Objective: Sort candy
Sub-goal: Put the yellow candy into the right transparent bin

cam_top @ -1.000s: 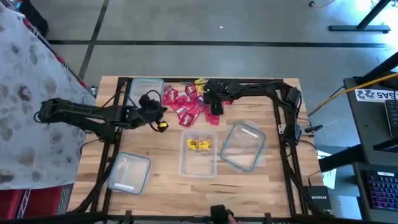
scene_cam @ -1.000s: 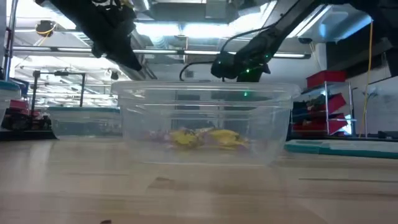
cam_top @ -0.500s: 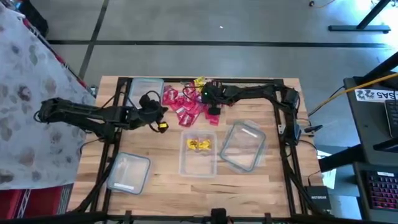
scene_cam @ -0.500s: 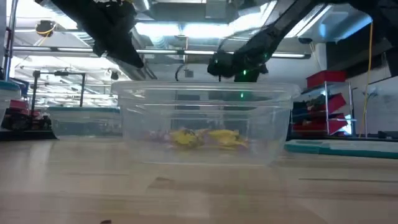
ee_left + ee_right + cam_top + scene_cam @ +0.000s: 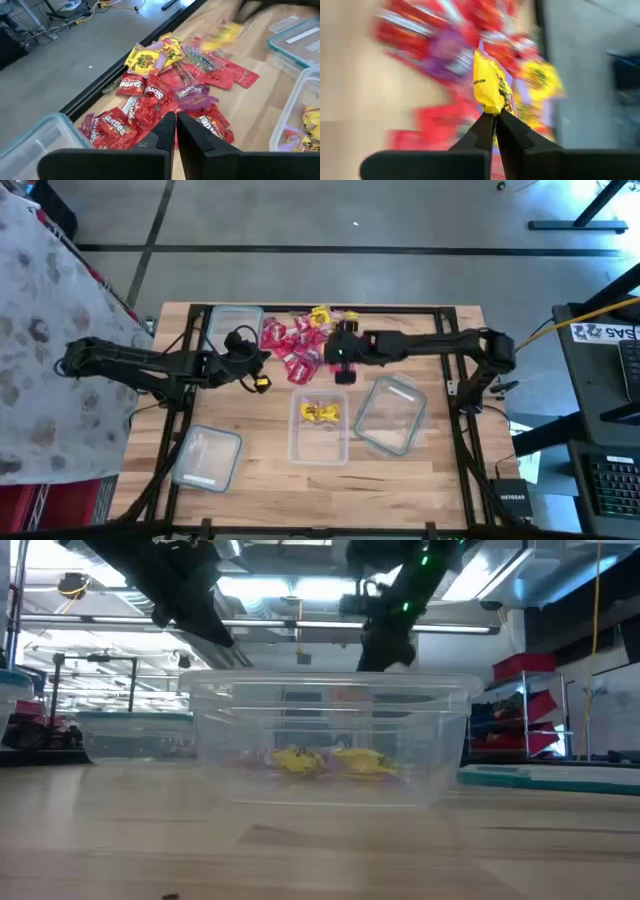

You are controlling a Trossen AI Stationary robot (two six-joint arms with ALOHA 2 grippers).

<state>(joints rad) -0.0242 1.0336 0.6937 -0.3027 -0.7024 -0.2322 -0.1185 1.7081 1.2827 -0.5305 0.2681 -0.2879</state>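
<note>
Candy (image 5: 300,345) lies in a heap at the table's (image 5: 250,475) far middle, mostly red packets with a few yellow; more yellow pieces sit in the clear tub (image 5: 320,428) nearer the front. Both wrist views show the right gripper (image 5: 495,116) pinched on one yellow packet (image 5: 491,90), lifted above the heap. The left gripper (image 5: 176,121), fingers nearly together and holding nothing, hovers beside the heap's left edge.
</note>
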